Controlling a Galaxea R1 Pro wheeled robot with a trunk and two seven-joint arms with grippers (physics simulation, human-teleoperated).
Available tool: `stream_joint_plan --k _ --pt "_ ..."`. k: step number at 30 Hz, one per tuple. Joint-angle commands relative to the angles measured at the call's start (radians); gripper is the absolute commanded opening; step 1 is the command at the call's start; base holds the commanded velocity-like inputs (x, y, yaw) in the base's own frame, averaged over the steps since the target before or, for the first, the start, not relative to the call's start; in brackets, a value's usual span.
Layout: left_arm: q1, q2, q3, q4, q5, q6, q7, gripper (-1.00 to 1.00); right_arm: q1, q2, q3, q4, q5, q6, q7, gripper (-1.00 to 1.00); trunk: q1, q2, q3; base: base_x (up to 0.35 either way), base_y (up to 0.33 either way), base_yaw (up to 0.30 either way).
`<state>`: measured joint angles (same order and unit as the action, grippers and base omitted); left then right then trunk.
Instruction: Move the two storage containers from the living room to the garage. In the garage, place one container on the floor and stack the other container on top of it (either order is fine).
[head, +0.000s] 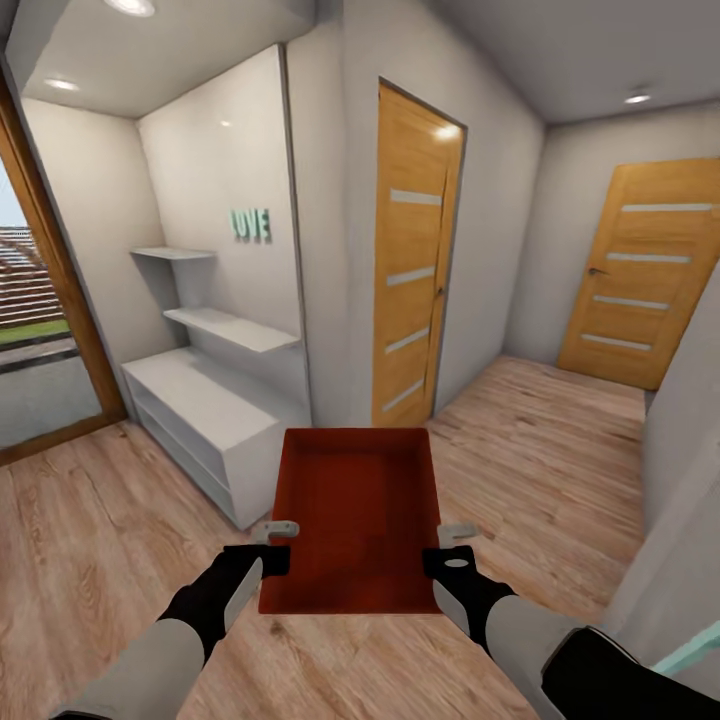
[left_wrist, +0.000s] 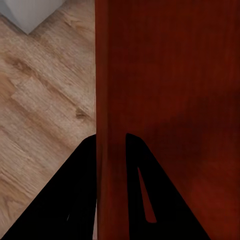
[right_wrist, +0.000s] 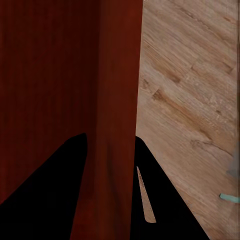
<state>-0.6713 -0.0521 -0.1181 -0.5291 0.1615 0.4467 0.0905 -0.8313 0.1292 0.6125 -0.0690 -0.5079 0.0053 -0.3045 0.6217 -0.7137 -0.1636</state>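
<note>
In the head view, the left gripper (head: 268, 545) and the right gripper (head: 450, 548) are each clamping a long side wall of one red-orange storage container (head: 350, 510), carrying it level above the light wood plank floor (head: 90, 560), near and centred in front of the robot. Both arms are reaching forward from the near corners, forearms angling inward toward the bin. Beyond it, a white shelving unit (head: 215, 400) with teal "LOVE" letters (head: 251, 223) is standing far left, a glass door (head: 30, 330) is showing at the left edge, a wooden door with frosted strips (head: 410, 270) is facing from the middle, and a second such door (head: 640, 280) is standing far right.

In the left wrist view, the left gripper's (left_wrist: 111, 142) black fingers (left_wrist: 75, 190) are straddling the container's wall (left_wrist: 111, 75), one inside and one outside, pressing it; the bin's inner bottom and the plank floor (left_wrist: 45, 100) are showing on either side.

In the right wrist view, the right gripper (right_wrist: 110, 142) is pinching the opposite wall (right_wrist: 120, 75) likewise, with planks (right_wrist: 190, 90) lying beyond.
</note>
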Motion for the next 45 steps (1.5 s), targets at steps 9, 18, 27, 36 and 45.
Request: stream_joint_plan --k 9,18,27,36,45 --pt "-0.001 -0.008 0.002 -0.008 -0.02 -0.031 0.014 -1.0 0.0 0.001 0.009 0.005 -0.026 -0.001 -0.093 -1.0 0.001 -0.001 -0.002 0.322 0.0 -0.241" --pt "-0.001 -0.008 0.002 -0.008 -0.02 -0.031 0.014 -1.0 0.0 0.001 0.009 0.005 -0.026 -0.001 -0.093 -1.0 0.001 -0.001 -0.002 0.322 0.0 -0.246" --pt "-0.001 -0.008 0.002 -0.008 -0.02 -0.031 0.014 -1.0 -0.001 0.001 0.009 0.005 -0.026 -0.001 -0.093 -1.0 0.001 -0.001 -0.002 0.322 0.0 -0.246" --pt "-0.001 -0.008 0.002 -0.008 -0.02 -0.031 0.013 -1.0 0.0 0.001 0.009 0.005 -0.026 -0.001 -0.093 -1.0 0.001 -0.001 -0.002 0.322 0.0 -0.246" --pt "-0.001 -0.008 0.002 -0.008 -0.02 -0.031 0.014 -1.0 0.0 0.001 0.009 0.005 -0.026 -0.001 -0.093 -1.0 0.001 -0.001 -0.002 0.322 0.0 -0.246"
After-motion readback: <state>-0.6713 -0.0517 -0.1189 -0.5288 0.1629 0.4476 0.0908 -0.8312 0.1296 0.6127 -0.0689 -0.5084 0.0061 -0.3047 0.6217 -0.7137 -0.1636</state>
